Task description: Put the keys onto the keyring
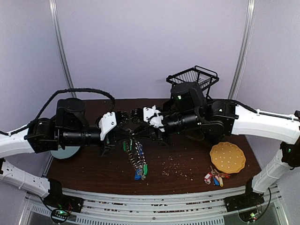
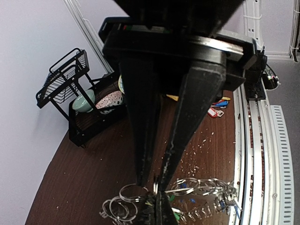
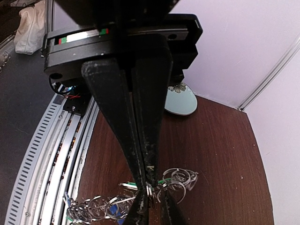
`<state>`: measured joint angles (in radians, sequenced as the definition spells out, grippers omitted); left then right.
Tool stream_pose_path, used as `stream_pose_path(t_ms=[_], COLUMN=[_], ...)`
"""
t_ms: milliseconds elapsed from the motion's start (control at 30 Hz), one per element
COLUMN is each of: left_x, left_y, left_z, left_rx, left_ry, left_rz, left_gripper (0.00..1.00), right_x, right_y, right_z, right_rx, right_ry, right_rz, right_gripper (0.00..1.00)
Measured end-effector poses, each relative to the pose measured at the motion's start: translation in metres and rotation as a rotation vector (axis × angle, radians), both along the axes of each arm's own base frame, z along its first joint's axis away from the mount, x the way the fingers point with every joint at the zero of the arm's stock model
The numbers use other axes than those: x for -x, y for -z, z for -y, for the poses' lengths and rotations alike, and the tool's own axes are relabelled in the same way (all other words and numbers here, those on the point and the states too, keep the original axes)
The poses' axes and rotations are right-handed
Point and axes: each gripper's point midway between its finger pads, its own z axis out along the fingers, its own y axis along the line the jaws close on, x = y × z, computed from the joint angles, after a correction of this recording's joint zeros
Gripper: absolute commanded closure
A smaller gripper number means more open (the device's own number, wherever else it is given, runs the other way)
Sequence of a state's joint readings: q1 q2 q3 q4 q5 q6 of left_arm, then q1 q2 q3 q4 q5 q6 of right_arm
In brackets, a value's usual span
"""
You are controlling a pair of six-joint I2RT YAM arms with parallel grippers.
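The keyring (image 1: 138, 161) hangs above the brown table at its middle, a silver ring strung with small loops and green and blue tagged keys (image 1: 140, 172). Both grippers meet at its top. In the left wrist view my left gripper (image 2: 156, 186) is shut on the ring's wire, with loops (image 2: 206, 186) trailing to either side. My right gripper (image 3: 150, 185) is shut on the same ring from the opposite side, the keyring (image 3: 101, 206) spreading below it. A small loose bunch of red, yellow and blue tagged keys (image 1: 214, 178) lies on the table at the front right.
A yellow perforated disc (image 1: 227, 157) lies beside the loose bunch. A black wire basket (image 1: 194, 77) stands at the back right, holding a bowl (image 2: 83, 102). A pale teal plate (image 1: 65, 152) sits at the left edge. Crumbs (image 1: 176, 166) dot the table's middle.
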<state>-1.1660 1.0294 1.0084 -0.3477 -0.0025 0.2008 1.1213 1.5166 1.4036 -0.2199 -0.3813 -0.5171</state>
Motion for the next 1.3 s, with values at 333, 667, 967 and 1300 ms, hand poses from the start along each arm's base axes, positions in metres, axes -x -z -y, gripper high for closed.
stream_pose_path(t_ms=[333, 667, 967, 1300], left_x=[0.0, -0.001, -0.004, 0.0], left_y=[0.0, -0.011, 0.009, 0.007], left_z=[0.0, -0.02, -0.025, -0.018], left_rx=[0.002, 0.14, 0.192, 0.244], left_ry=[0.001, -0.056, -0.075, -0.003], left_rz=[0.0, 0.052, 0.058, 0.036], left_gripper=[1.0, 0.68, 0.72, 0.54], right_x=[0.0, -0.001, 0.016, 0.017], right_y=[0.001, 0.001, -0.019, -0.034], right_z=[0.0, -0.005, -0.005, -0.006], right_rx=[0.005, -0.124, -0.245, -0.371], right_ry=[-0.002, 0.054, -0.012, -0.033], right_rz=[0.0, -0.155, -0.243, -0.271], right_gripper=[1.0, 1.0, 1.0, 1.0])
